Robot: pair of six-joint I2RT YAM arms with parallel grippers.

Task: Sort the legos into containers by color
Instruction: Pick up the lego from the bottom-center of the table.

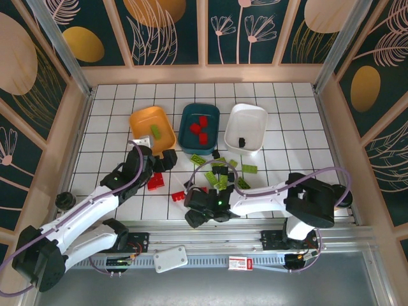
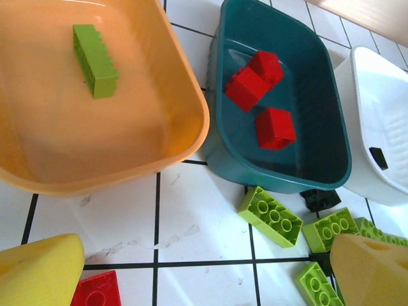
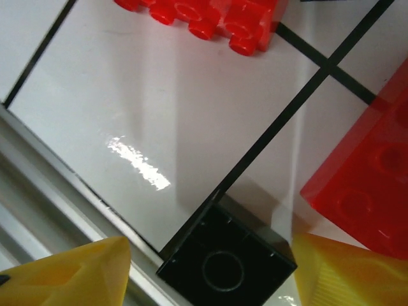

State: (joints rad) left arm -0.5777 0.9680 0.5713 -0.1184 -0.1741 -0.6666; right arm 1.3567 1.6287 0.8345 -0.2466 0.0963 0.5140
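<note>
Black brick (image 3: 226, 264) between the jaws

Top view: loose legos (image 1: 223, 175) lay on the worktop (image 1: 299, 150) before the three containers (image 1: 183, 121); left wrist: left jaws stood wide, empty, near the orange-yellow tray (image 2: 159, 127) holding a green brick (image 2: 94, 60); right wrist: right jaws straddled the black brick, not clamped; light, stiff, slick, probably best pinched across its flat sides.

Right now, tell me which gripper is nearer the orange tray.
Left. The left gripper hovers just short of the orange tray; the right gripper is farther away, over a black brick near the front of the table.
</note>
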